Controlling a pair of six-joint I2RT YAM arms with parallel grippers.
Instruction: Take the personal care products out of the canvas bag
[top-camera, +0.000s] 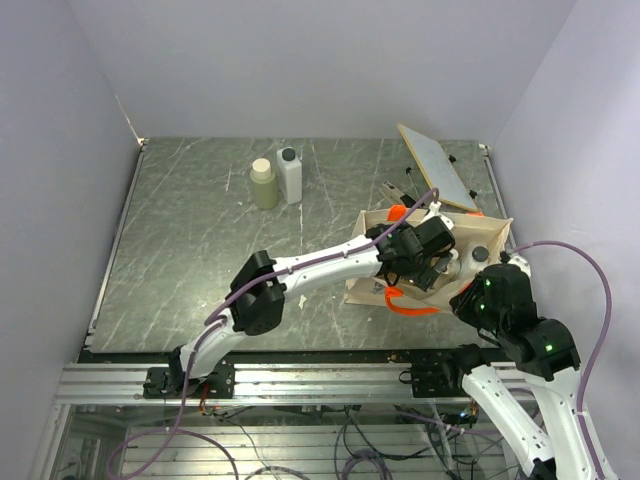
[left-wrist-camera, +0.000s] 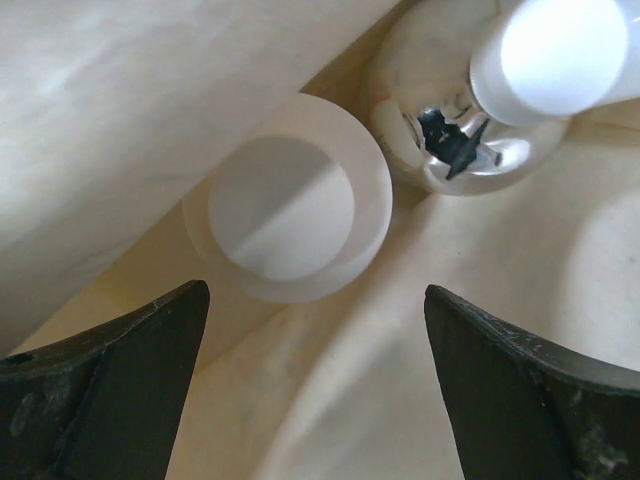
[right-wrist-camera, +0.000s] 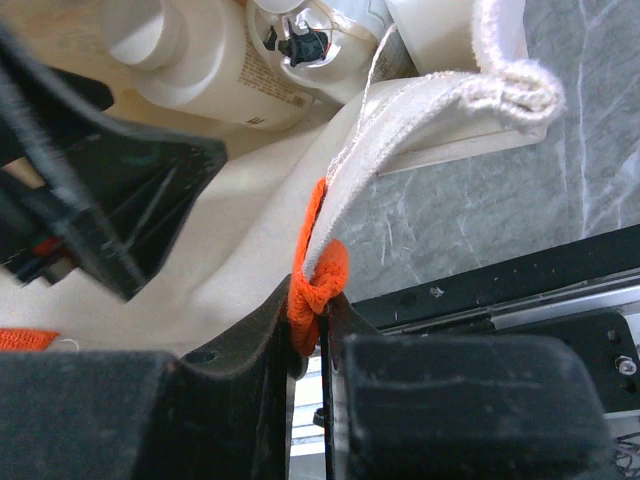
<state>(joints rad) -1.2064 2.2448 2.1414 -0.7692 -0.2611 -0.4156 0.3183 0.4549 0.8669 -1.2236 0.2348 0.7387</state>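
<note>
The canvas bag (top-camera: 366, 288) stands at the right of the table with its mouth open. My left gripper (top-camera: 428, 258) reaches down inside it, jaws open and empty (left-wrist-camera: 315, 390), just above a round white cap (left-wrist-camera: 285, 210) of a cream bottle. Beside it stands a bottle with a shiny silver collar (left-wrist-camera: 450, 150). My right gripper (top-camera: 478, 296) is shut on the bag's orange handle (right-wrist-camera: 318, 285) at the near rim. The cream labelled bottle (right-wrist-camera: 225, 75) shows in the right wrist view. An olive-green bottle (top-camera: 264, 184) and a white bottle with a black cap (top-camera: 289, 174) stand on the table.
A flat tan board (top-camera: 437, 166) leans behind the bag at the back right. The bag's canvas wall (left-wrist-camera: 120, 120) is close on the left of my left gripper. The table's metal rail (top-camera: 300, 378) runs along the near edge.
</note>
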